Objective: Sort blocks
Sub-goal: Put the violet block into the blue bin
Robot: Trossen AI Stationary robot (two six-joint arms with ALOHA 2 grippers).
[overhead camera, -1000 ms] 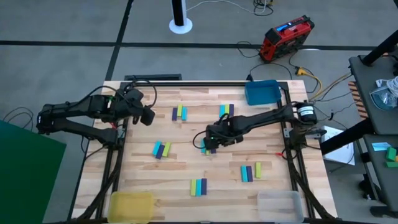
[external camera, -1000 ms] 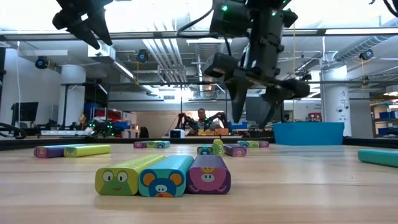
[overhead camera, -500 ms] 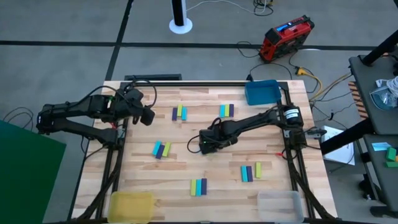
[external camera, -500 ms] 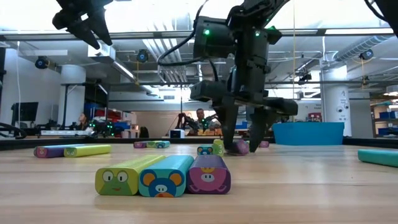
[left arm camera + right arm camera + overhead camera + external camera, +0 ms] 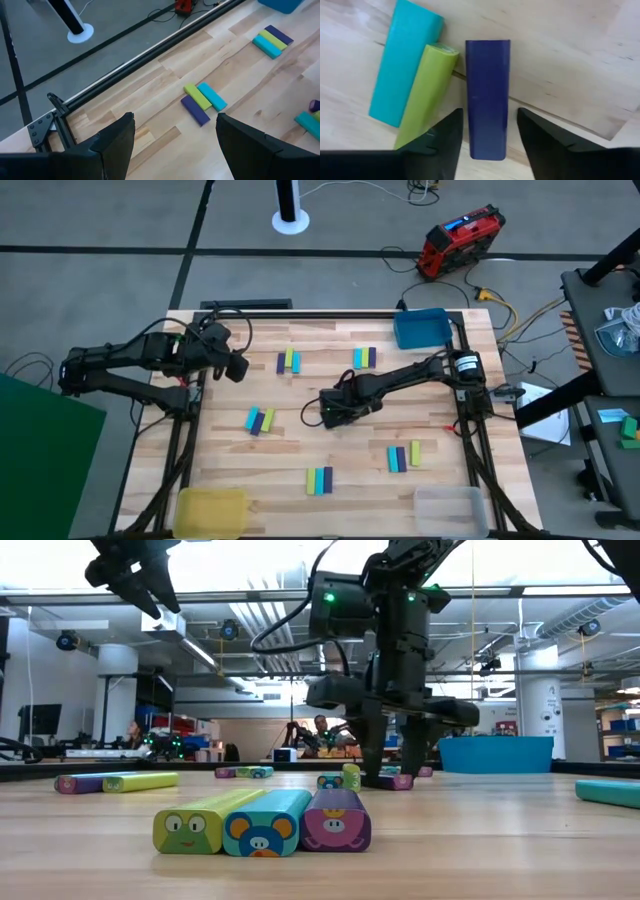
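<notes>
Blocks lie in groups of three on the wooden table. My right gripper is down low over the middle group, open. Its fingers stand on either side of a dark purple block. Beside that block lie a yellow-green block and a cyan block, the yellow-green one on its long narrow edge, the others flat on the table. In the low view the same gripper reaches down to the table top behind a front trio. My left gripper hangs open above the table's far left, over nothing. My right gripper comes from above, pointing down, its fingers along the long sides of the purple block's end. Bare wood shows between one finger and the block. I cannot tell whether the other finger touches the purple or the yellow-green block.
Other trios lie at the far middle, far right, left of centre, near middle and near right. A blue tray stands at the far right corner, a yellow tray near left, a clear tray near right.
My right gripper has come down from above the table to the table top and has shifted a little toward the table's left and near edge, ending over the middle group of blocks. Its fingers have stayed apart.
</notes>
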